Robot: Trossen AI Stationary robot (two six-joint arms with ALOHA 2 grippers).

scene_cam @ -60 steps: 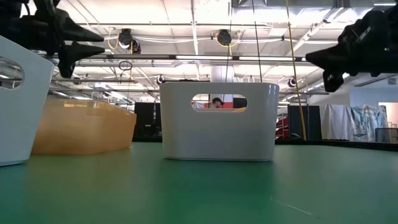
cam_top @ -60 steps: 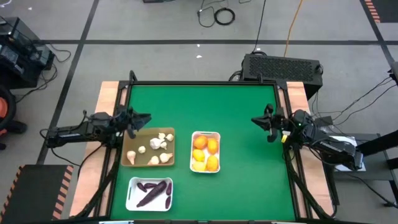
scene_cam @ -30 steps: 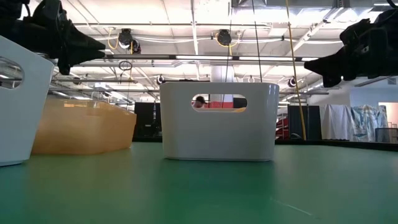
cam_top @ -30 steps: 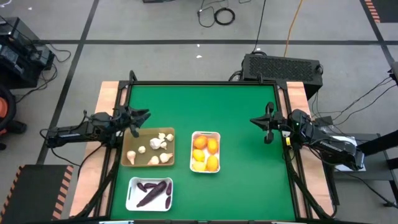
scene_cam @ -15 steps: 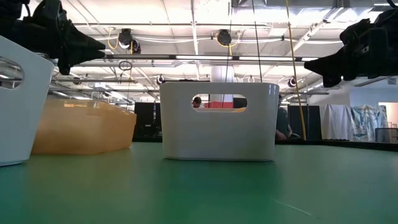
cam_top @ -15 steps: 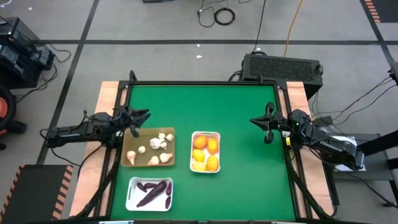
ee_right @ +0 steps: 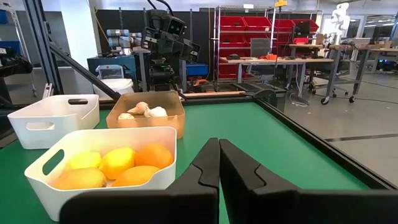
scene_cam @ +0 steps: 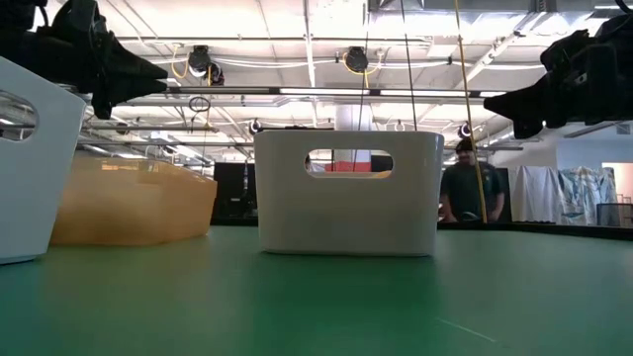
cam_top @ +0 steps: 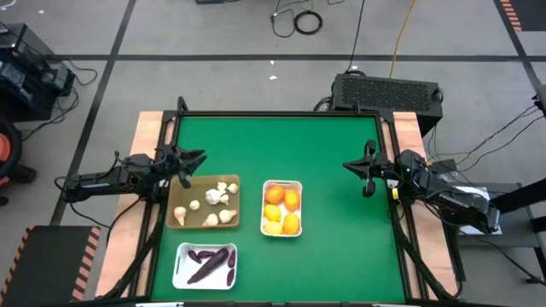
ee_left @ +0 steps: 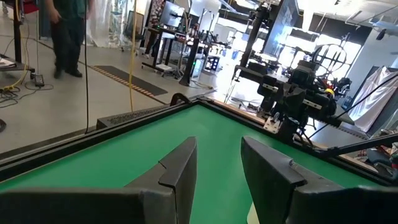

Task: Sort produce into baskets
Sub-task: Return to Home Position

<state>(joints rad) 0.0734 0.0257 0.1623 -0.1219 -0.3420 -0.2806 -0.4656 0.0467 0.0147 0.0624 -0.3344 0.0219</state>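
Three baskets stand on the green table. The tan basket holds whitish garlic bulbs. The white basket holds orange and yellow citrus, which also shows in the right wrist view. The near white basket holds dark purple vegetables. My left gripper hovers at the table's left edge, just beyond the tan basket; it is open and empty. My right gripper hovers at the right side, shut and empty.
The table's raised dark rim runs around the green surface. The far third and the right third of the table hold no objects. In the low view a person stands in the room behind the table.
Both arms have kept still over the last second. In the low view a person in the room behind has walked toward the right, out from behind the white basket.
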